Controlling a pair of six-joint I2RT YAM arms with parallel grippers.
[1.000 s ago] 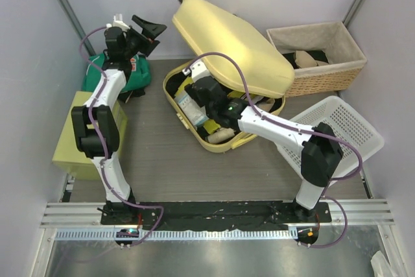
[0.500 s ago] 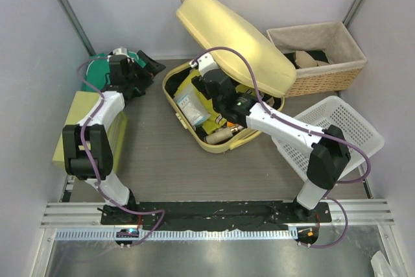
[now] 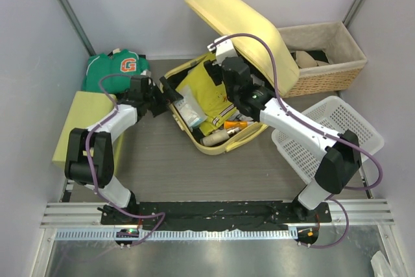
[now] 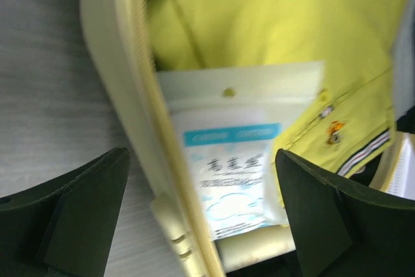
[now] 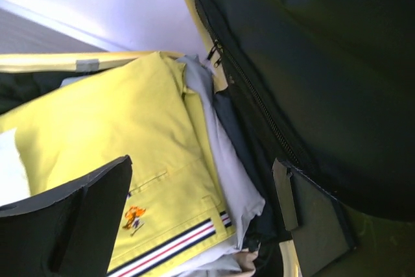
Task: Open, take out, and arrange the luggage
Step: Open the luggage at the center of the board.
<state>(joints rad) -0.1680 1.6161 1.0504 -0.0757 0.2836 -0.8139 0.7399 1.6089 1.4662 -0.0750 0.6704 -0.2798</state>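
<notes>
The luggage (image 3: 241, 23) is a pale yellow hard-shell suitcase lying open, its lid tilted up at the back and its base (image 3: 224, 146) on the floor. Inside lie a folded yellow shirt (image 3: 209, 92), a white packet (image 3: 190, 112) and small bottles. My left gripper (image 3: 172, 93) is open at the left rim. In the left wrist view its jaws (image 4: 204, 225) straddle the rim (image 4: 126, 82) and the packet (image 4: 227, 167). My right gripper (image 3: 214, 74) is open under the raised lid. In the right wrist view it (image 5: 201, 218) hovers over the shirt (image 5: 123, 128), with the black lining (image 5: 324, 63) to the right.
A green jersey (image 3: 115, 68) lies at the back left, behind a yellow-green box (image 3: 79, 131). A wicker basket (image 3: 327, 63) stands at the back right, and a white plastic basket (image 3: 334, 128) sits in front of it, close to the right arm.
The lid has swung up higher as the right arm moved back under it. The left arm has come down from the green jersey to the suitcase's left rim.
</notes>
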